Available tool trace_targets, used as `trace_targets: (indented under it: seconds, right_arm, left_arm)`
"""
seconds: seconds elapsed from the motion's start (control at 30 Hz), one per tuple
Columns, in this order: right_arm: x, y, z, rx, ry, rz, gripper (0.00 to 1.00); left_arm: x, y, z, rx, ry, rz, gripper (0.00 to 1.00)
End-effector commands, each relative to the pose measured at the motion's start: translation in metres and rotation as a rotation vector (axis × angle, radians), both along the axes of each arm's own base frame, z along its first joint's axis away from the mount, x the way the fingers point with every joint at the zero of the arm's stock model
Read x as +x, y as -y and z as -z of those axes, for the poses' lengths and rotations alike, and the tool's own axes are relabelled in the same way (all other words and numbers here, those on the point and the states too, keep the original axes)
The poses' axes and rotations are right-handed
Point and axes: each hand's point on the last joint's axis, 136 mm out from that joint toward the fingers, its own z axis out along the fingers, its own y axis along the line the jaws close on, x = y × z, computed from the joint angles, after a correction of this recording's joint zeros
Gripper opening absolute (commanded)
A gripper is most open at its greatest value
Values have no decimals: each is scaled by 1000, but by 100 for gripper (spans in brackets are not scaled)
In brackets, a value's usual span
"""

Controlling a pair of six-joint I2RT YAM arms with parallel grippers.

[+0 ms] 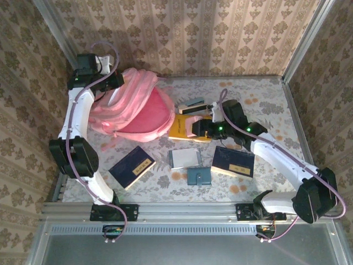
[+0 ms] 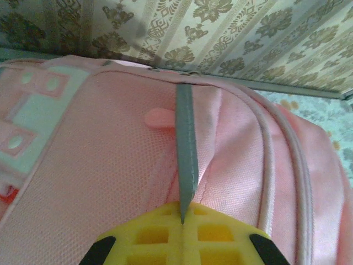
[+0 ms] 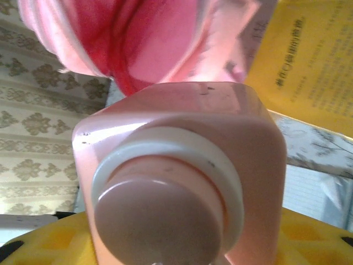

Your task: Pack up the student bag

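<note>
Soft pink fabric backpack [image 1: 135,107] lay far-left on the table, mouth apparently open. Left gripper [image 2: 182,221] pinched tight on its grey strap [image 2: 186,143]. Right gripper [image 3: 176,248], part-open, clasped a squarish pink bottle [image 3: 182,165]. Dark-blue notebooks [image 1: 131,165] unpacked; judged early.

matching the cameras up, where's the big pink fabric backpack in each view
top external: soft pink fabric backpack, far left of the table, beside the left arm.
left wrist: backpack centre and left under the patterned beige wallpaper, its grey strip pinched in the left hand.
right wrist: its pink and red fabric across the top, behind the pink square container the right hand holds.
shared landmark: the wallpaper.
</note>
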Motion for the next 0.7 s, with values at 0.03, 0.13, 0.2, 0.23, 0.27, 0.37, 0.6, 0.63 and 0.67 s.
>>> trace_targets:
  seconds: [0.03, 0.13, 0.2, 0.23, 0.27, 0.37, 0.6, 0.63, 0.67]
  right_arm:
    - [20, -32, -41, 131, 43, -30, 16]
    - [44, -52, -40, 167, 33, -19, 17]
    - [64, -64, -36, 182, 23, -4, 17]
    - [76, -71, -34, 202, 19, 2, 17]
    - [88, -78, -30, 219, 13, 11, 17]
    - [117, -104, -21, 246, 6, -10, 17]
    - [170, -139, -11, 223, 32, -52, 18]
    - [173, -145, -7, 215, 18, -67, 18]
    - [174, -151, -4, 215, -1, -91, 18]
  left_arm:
    - [0, 10, -72, -172, 148, 12, 0]
    - [-5, 14, -80, -184, 162, 36, 0]
    - [-9, 18, -83, -203, 172, 65, 0]
    - [-12, 21, -86, -215, 180, 84, 0]
    - [-13, 22, -87, -227, 186, 98, 0]
    - [-20, 30, -93, -255, 205, 160, 0]
    - [-37, 40, -114, -288, 269, 267, 0]
    - [-40, 41, -117, -292, 278, 282, 0]
    - [-41, 42, -119, -294, 282, 288, 0]
